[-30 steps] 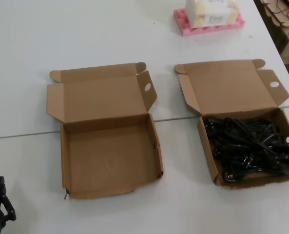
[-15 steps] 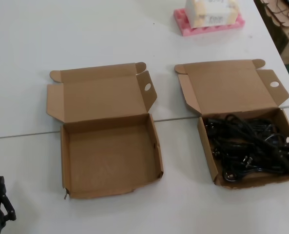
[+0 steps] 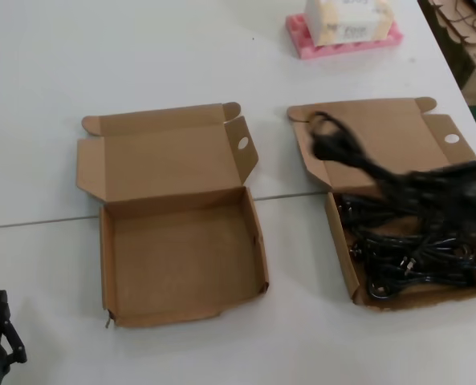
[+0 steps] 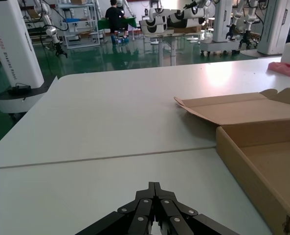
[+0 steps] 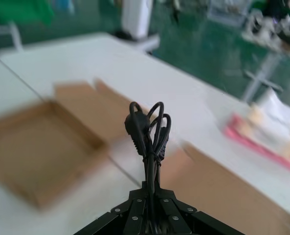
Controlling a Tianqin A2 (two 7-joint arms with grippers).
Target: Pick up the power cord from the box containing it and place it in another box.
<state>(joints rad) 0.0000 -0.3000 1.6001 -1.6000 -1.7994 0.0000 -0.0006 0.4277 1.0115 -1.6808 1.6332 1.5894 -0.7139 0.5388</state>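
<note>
So the counter is a big white one, actually two slabs butted together with a thin seam running across under both boxes. Out past it, the left wrist view shows a workshop with a shiny green floor, white robot stands and shelving, and a person in dark clothes way at the back.

The right hand is pinched tight on the power cord, fingers pressed together around the bundle. The cord sticks straight out from the hand, looped end and chunky plug at the far tip. In the head view the cord is up in the air, smeared by motion, stretching over the open lid of the box containing it, which sits on the robot's right and is otherwise stuffed with a tangle of black cables.

The other box sits to the left of that one, lid folded back, nothing inside, with a ragged torn corner at its near left. The two boxes are close but not touching.

The left hand is parked low over the counter at the near left, fingers pressed together, holding nothing.

At the far edge there's a pink foam tray with a whitish packet on it.
</note>
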